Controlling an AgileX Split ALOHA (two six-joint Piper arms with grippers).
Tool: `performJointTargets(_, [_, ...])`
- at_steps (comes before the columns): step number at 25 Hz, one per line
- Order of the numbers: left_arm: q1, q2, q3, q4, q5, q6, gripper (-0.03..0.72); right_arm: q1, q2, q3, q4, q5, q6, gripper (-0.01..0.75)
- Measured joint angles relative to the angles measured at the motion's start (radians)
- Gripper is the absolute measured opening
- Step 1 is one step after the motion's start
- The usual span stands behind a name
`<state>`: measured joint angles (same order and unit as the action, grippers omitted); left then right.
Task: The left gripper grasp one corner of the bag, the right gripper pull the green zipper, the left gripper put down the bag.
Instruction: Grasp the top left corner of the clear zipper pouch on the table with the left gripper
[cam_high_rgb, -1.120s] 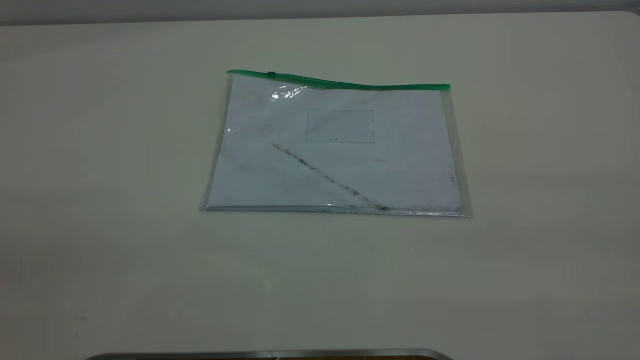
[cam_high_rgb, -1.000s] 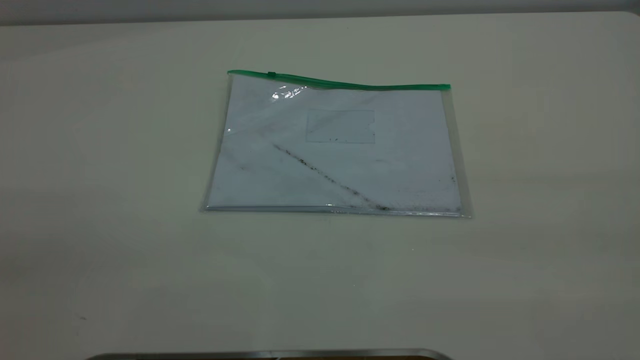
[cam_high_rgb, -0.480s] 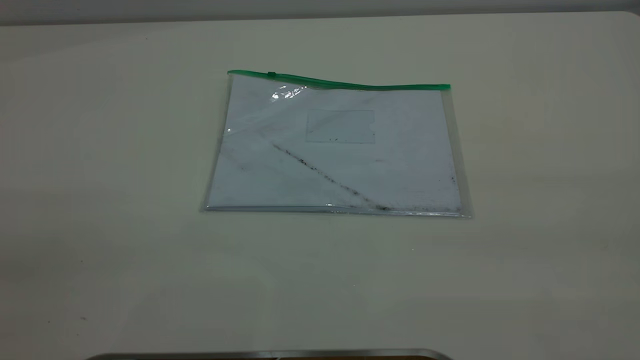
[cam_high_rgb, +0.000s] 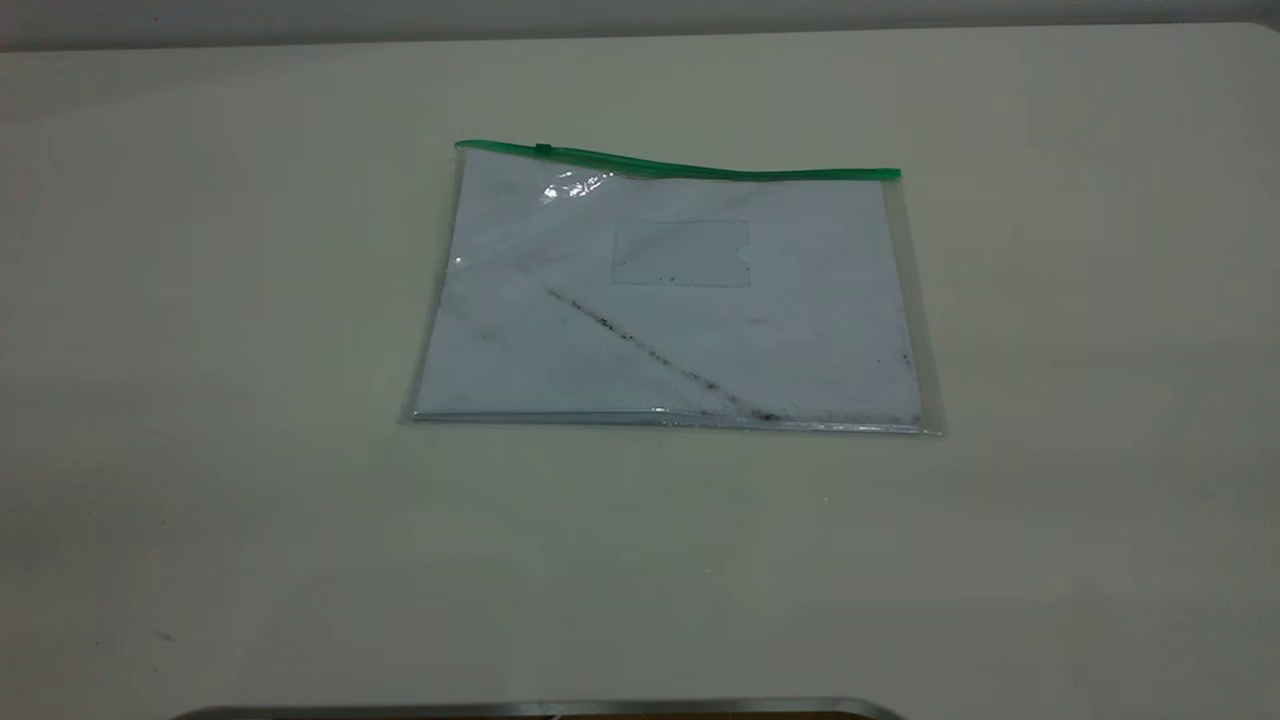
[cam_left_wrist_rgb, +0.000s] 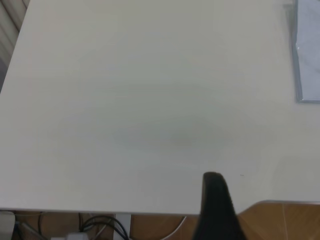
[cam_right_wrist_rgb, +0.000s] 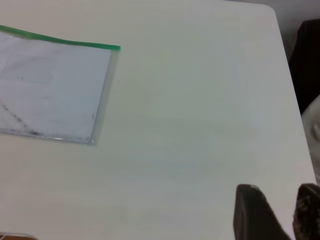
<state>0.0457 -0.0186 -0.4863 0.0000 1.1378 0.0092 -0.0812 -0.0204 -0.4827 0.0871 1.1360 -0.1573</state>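
A wide pale table (cam_high_rgb: 200, 400) fills the room's view, and the bag (cam_high_rgb: 670, 300) lies flat near its middle, a clear plastic pouch with a white sheet (cam_high_rgb: 760, 350) inside. A dark smudge line (cam_high_rgb: 655, 355) runs diagonally across that sheet. The green zipper (cam_high_rgb: 700, 168) runs along the bag's far long edge, with its small slider tab (cam_high_rgb: 543, 149) close to the corner (cam_high_rgb: 462, 147) on the left arm's side.

Neither arm shows from the outside camera. The left gripper (cam_left_wrist_rgb: 216, 210) hangs above the table's edge on its own side, well apart from the bag, whose clear side edge (cam_left_wrist_rgb: 299, 75) shows only far ahead of it. Just 1 black finger (cam_left_wrist_rgb: 215, 200) is visible, so I cannot tell how wide this claw stands.

The right gripper (cam_right_wrist_rgb: 277, 212) hangs over bare table on its side, also well apart from the bag. Its 2 dark fingers (cam_right_wrist_rgb: 250, 210) stand a little apart with nothing between them. The zipper's end (cam_right_wrist_rgb: 112, 47) lies far ahead of it.
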Motion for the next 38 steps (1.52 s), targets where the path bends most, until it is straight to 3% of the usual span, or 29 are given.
performJointTargets(15, [-0.008,0.003,-0.007,0.0,-0.011,-0.002,0.577,0.0,0.0,0.0,0.005,0.0,0.001,0.238])
performJointTargets(24, [-0.009,0.328,-0.134,-0.011,-0.231,-0.009,0.577,0.0,0.0,0.0,0.054,-0.001,0.001,0.255])
performJointTargets(28, [-0.009,0.608,-0.198,-0.023,-0.363,-0.009,0.577,0.0,0.0,0.0,0.115,-0.012,0.003,0.319])
performJointTargets(35, [-0.011,1.121,-0.369,-0.122,-0.55,0.009,0.577,0.0,0.073,-0.022,0.134,-0.065,0.034,0.552])
performJointTargets(38, [-0.045,1.34,-0.462,-0.165,-0.619,0.061,0.577,0.0,0.207,-0.068,0.136,-0.105,0.035,0.588])
